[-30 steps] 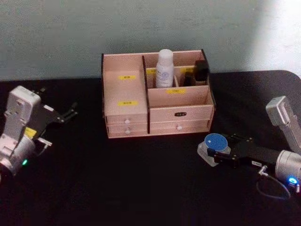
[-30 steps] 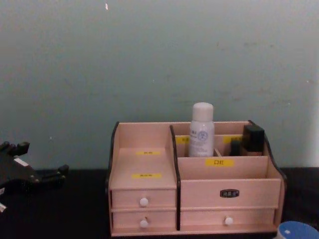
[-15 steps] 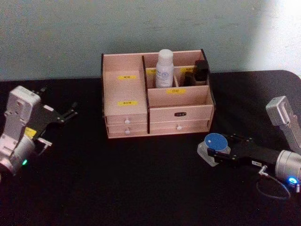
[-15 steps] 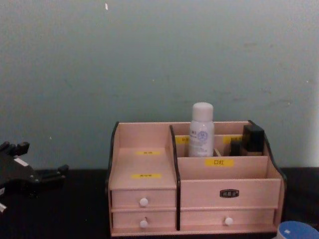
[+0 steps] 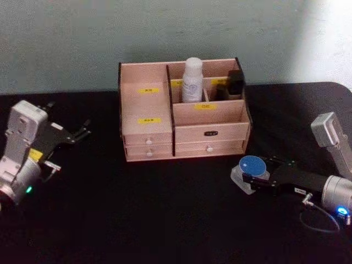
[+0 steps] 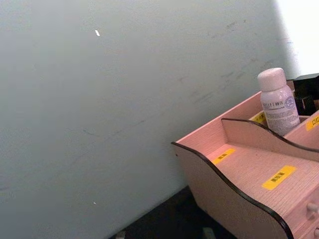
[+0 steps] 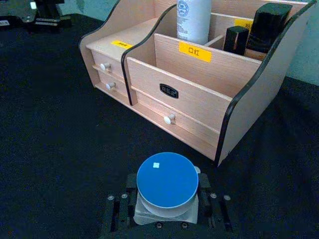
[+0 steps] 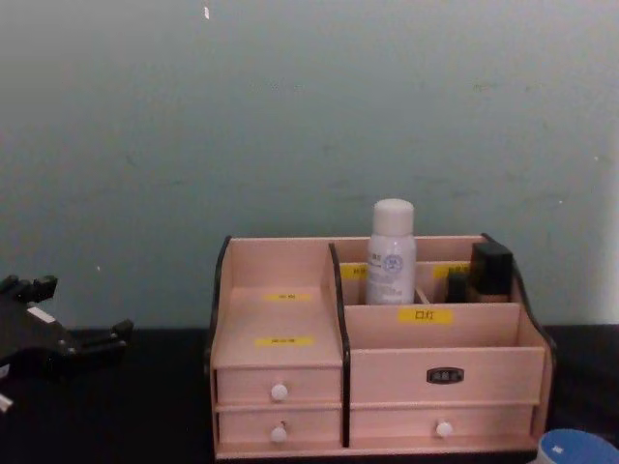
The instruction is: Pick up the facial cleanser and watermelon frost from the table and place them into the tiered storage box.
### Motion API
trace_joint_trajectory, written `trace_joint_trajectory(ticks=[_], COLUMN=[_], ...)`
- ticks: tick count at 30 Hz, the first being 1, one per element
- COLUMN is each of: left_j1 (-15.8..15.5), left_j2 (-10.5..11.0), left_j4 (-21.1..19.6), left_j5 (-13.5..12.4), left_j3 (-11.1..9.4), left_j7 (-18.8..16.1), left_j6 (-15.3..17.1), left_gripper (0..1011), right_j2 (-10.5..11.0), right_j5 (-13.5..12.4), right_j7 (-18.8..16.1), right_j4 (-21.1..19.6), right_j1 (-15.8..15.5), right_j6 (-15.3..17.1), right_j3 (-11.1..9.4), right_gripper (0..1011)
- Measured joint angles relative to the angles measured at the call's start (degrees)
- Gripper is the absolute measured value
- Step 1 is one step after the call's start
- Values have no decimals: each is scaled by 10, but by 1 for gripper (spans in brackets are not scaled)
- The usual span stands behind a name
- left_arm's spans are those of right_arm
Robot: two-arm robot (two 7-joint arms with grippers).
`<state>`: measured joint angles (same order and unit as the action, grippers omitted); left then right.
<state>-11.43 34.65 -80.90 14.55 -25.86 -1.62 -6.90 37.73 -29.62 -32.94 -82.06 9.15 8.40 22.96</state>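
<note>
We see the dark matte surface point(image 5: 165, 220) run back to a pale green wall point(image 5: 82, 44), its far right corner rounded, and most of it lies bare in front of and to either side of the tiered storage box point(image 5: 209, 127), which stands at the back centre, near the wall. The box is pale pink-beige wood with dark curved side edges, stepped trays that rise toward the rear, yellow labels point(image 5: 149, 120) and small drawers with white knobs point(image 5: 148, 141) along its front. Upright in a rear compartment stands a white bottle point(image 5: 192, 80), a smooth cylinder with a rounded cap and a printed label, and just to its right we see black blocky items point(image 5: 235, 82) (what they are, we cannot tell). The blue-lidded jar point(image 5: 252, 164) sits on the surface near the box's front right corner, a strip of bare surface between them; it has a flat round blue lid over a clear, squarish body. The right end effector point(image 5: 257, 171) lies low here, its black fingers point(image 7: 203, 191) pressed to both sides of the jar. The left end effector point(image 5: 85, 128) hangs well off to the left of the box, fingers spread apart, holding nothing.
</note>
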Motion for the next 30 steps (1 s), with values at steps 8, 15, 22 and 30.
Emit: trace_joint_trajectory(ticks=[8,15,22,30], left_j1=[0,0,0,0], left_j2=[0,0,0,0], left_j4=[0,0,0,0], left_j5=[0,0,0,0], left_j3=[0,0,0,0], left_j7=[0,0,0,0], left_j6=[0,0,0,0], left_gripper=[1001,1001,1001,1001], right_j2=[2,5,9,11], right_j5=[-11,-23,-27,-30], right_j7=[-10,-19,-26,-36], right_j4=[-7,-19,-28,-39], right_j1=[-1,4,14,31], right_j6=[-6,-6,-6,-10], right_j3=[-2,0,7,17], right_gripper=[726,726,726,726])
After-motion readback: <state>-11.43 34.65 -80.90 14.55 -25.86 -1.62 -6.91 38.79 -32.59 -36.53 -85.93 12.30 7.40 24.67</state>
